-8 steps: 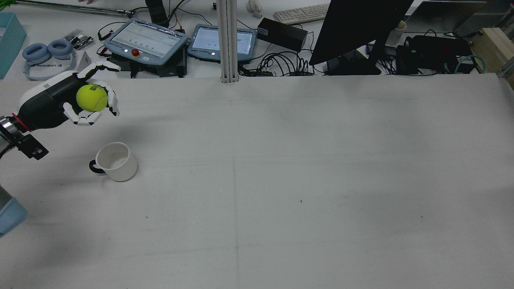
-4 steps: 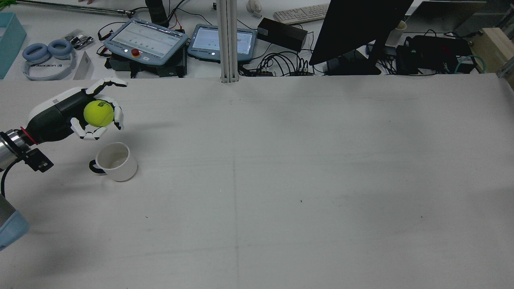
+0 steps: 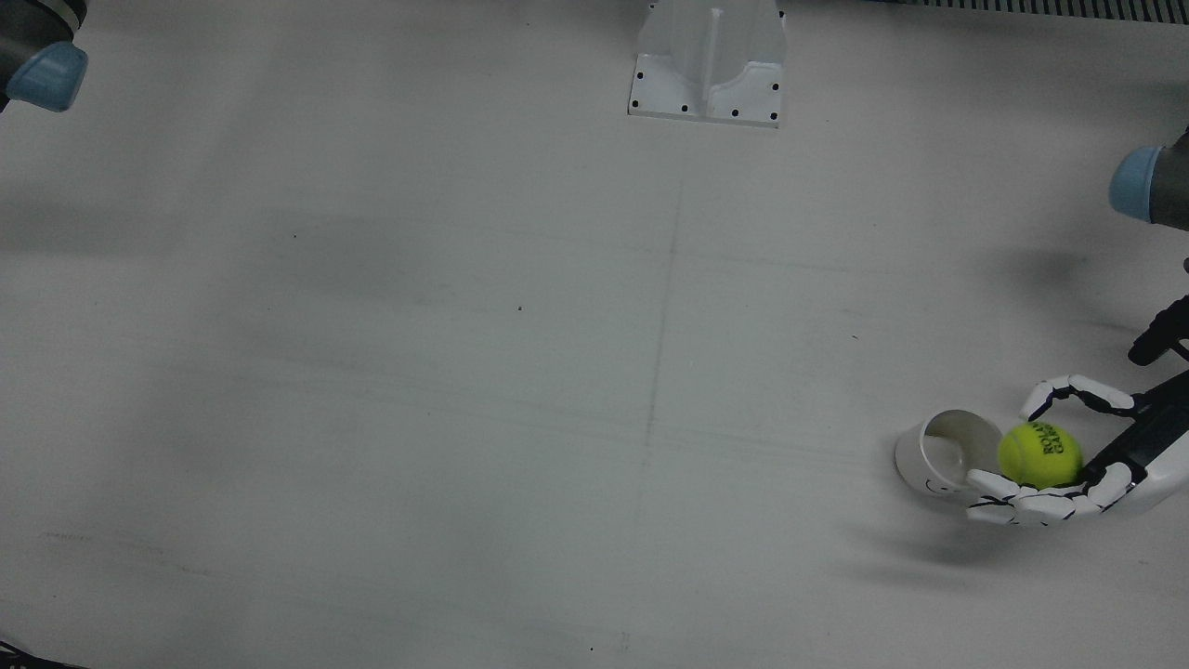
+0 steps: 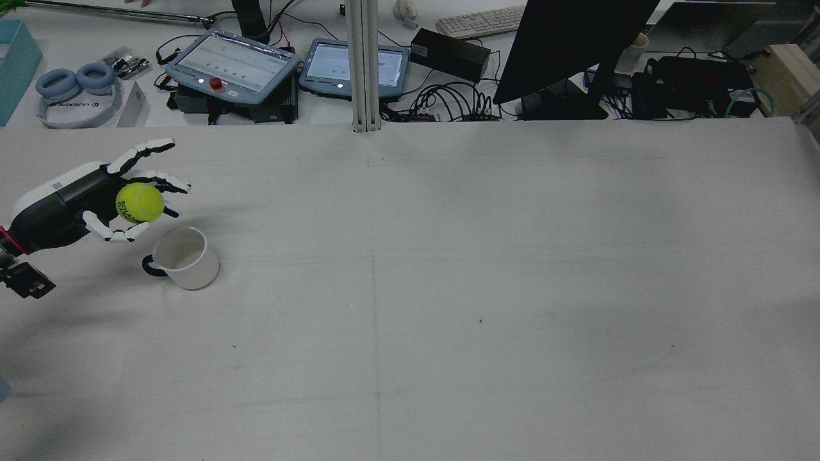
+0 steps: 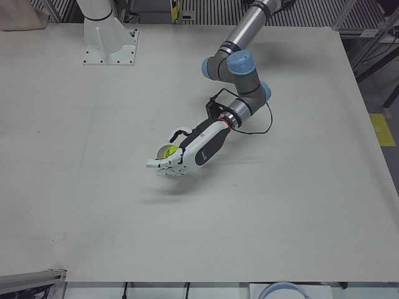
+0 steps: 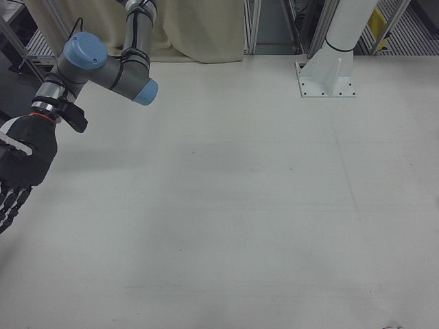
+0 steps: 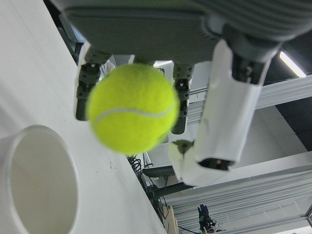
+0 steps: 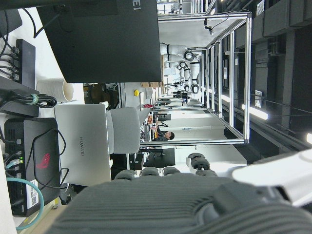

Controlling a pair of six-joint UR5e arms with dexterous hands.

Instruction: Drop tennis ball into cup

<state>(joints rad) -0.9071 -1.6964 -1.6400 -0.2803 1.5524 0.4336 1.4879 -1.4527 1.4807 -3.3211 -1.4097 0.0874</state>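
Note:
The yellow tennis ball [image 4: 139, 202] lies against the palm of my left hand [image 4: 77, 205], whose fingers are partly open and still curl round it. The hand hovers just behind and left of the white cup [image 4: 182, 256], which stands upright with a dark handle. In the front view the ball [image 3: 1039, 454] sits beside the cup's rim [image 3: 938, 451], over the fingers [image 3: 1031, 502]. The left hand view shows the ball [image 7: 132, 108] in front of the palm, above the cup's mouth [image 7: 39, 180]. My right hand [image 6: 20, 164] hangs empty at the table's far side.
The white table [image 4: 448, 288] stretches wide to the right of the cup. A camera post [image 4: 362, 64] stands at the back edge, with tablets [image 4: 234, 64], cables and a monitor [image 4: 570, 45] behind it. Another post's base plate [image 3: 708, 65] shows in the front view.
My left hand has come down toward the cup with the ball. Its fingers, still curled round the ball, have opened a little.

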